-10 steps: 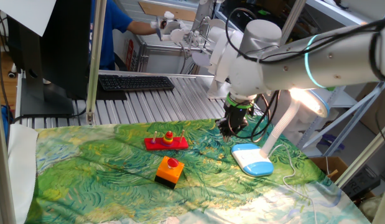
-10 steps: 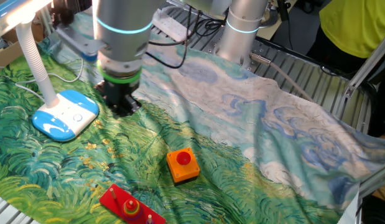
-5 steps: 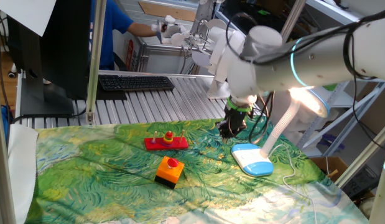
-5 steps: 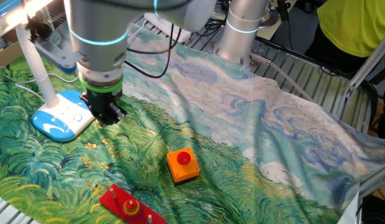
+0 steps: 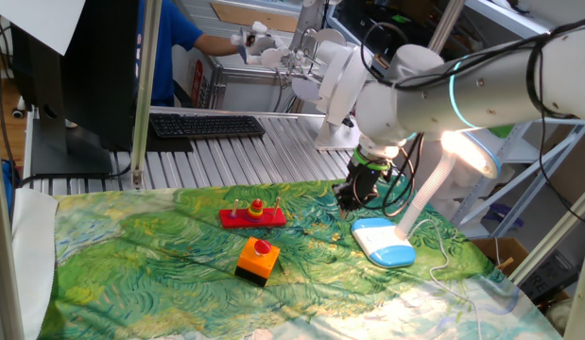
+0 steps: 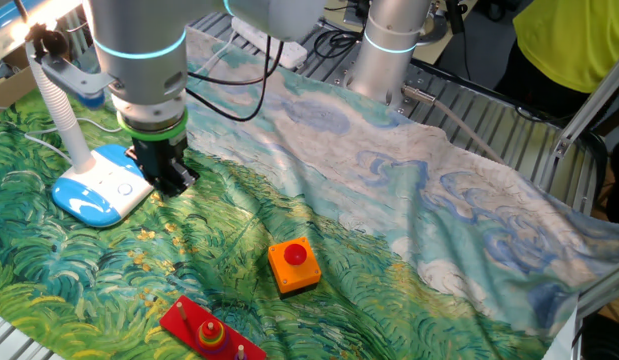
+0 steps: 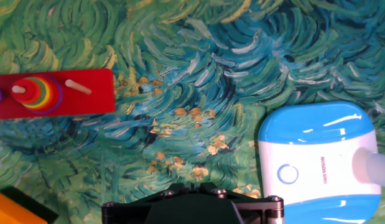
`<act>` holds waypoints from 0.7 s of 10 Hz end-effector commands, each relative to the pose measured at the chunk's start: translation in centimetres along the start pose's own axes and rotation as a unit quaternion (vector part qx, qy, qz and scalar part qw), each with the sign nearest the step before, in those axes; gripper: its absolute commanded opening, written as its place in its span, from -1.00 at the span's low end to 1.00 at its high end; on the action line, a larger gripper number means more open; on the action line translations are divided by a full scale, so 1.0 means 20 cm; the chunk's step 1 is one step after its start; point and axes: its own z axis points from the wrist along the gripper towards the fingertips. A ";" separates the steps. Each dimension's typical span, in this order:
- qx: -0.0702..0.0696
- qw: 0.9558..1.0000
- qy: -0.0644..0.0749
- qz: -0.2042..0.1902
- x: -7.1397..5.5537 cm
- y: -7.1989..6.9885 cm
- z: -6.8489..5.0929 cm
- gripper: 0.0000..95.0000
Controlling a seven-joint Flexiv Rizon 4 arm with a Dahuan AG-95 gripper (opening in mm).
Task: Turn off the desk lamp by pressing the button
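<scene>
The lamp (image 5: pixel 391 241) stands near one edge of the counter (image 6: pixel 409 230), its flat white base rimmed in light blue resting on the green and blue painted cloth (image 5: pixel 160 255). Its ribbed white neck rises from the far end of the base up to a head (image 5: pixel 467 151) that glows brightly. The button (image 7: pixel 287 173) shows in the hand view as a small ring on the white top of the base, at the end away from the neck.

The pincer (image 6: pixel 164 180) hangs just beside the base, above the cloth and apart from the button. Its fingers are closed, though only the dark body of the hand shows at the bottom of the hand view.

Farther along the cloth lies a red board (image 5: pixel 252 216) with pegs and coloured rings. Nearer the front sits an orange box (image 5: pixel 257 260) with a round red knob, well apart from the lamp.
</scene>
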 end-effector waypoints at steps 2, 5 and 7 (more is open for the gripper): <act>0.032 0.999 0.011 -0.002 0.01 0.00 0.00 -1.00; 0.039 0.999 0.016 0.003 0.01 0.00 0.00 -1.00; 0.044 0.999 0.021 0.009 0.01 0.00 0.00 -1.00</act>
